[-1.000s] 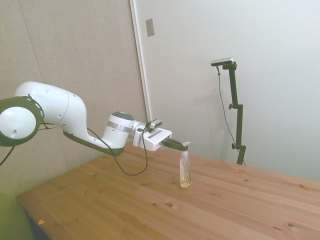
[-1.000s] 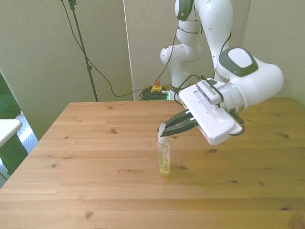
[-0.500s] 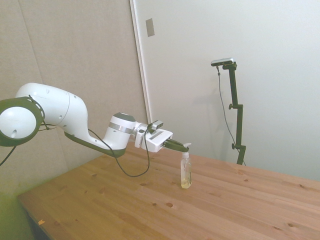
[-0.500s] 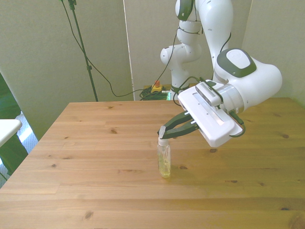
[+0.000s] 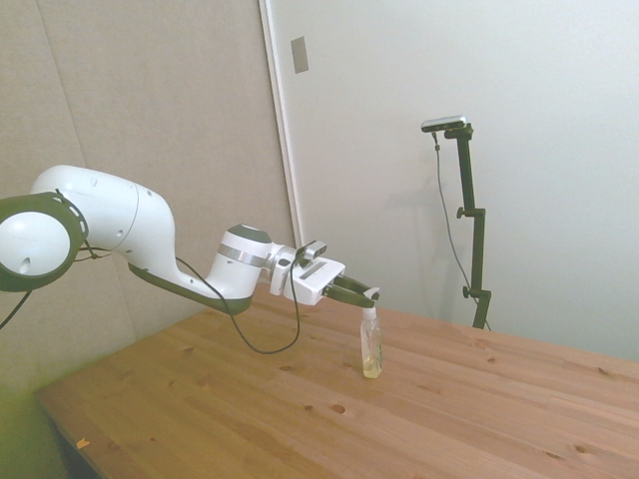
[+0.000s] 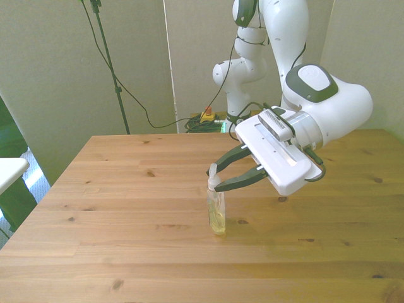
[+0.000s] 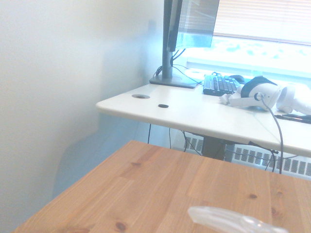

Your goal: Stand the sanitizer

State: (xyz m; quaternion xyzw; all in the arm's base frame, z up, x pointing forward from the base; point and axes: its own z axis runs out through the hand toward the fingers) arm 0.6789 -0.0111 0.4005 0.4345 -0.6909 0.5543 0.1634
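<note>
Sanitizer (image 6: 217, 213) stood upright mid-counter (image 6: 126, 208), well clear of all edges. Claw (image 6: 213, 177) was spread apart, fingers either side of the white pump top, not clamping.

Wrist view: sanitizer (image 7: 233, 221) blurred, cut off by pic edge.

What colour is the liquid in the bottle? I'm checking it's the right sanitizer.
Pale yellow, inside the clear bottle with a white pump top; clearest in the front view.
</note>
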